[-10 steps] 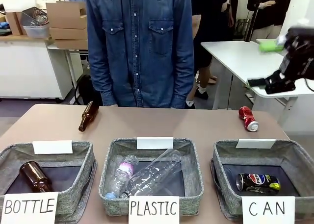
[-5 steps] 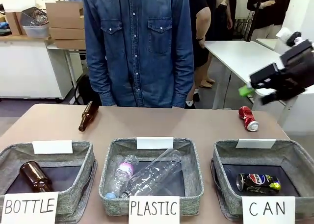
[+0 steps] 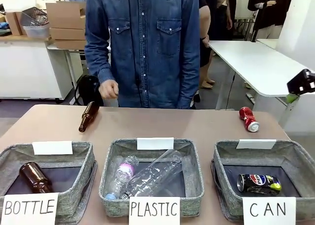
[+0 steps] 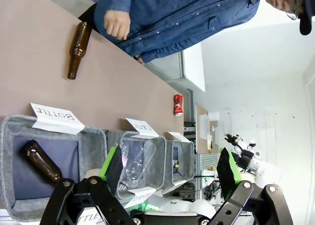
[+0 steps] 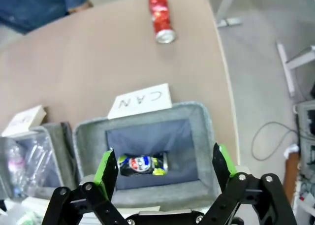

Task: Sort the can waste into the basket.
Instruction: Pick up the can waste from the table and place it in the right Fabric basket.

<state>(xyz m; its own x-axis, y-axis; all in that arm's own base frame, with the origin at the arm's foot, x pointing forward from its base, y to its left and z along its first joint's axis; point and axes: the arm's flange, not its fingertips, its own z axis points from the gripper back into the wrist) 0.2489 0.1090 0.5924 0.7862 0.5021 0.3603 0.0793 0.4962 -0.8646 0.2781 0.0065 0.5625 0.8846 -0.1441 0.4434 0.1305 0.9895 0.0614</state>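
A dented red can [image 3: 248, 119] lies on its side on the table at the far right, also seen as the red can [image 5: 161, 17] beyond the basket and the red can [image 4: 178, 104]. The grey CAN basket [image 3: 266, 147] at the front right holds a dark blue Pepsi can [image 3: 259, 183]. My right gripper [image 5: 164, 166] hangs open and empty high above the CAN basket [image 5: 202, 131], with the Pepsi can [image 5: 142, 164] below it; a black part of it shows at the right edge [image 3: 301, 82]. My left gripper [image 4: 170, 162] is open and empty, well above the table.
A PLASTIC basket [image 3: 112, 158] with clear bottles sits in the middle. A BOTTLE basket [image 3: 86, 156] with a brown bottle sits at the left. Another brown bottle [image 3: 88, 115] lies at the far left of the table, near the person's hand [image 3: 108, 89].
My right gripper has swung out to the right edge of the front view. The person has shifted and brought a hand forward over the far table edge. The cans have not moved.
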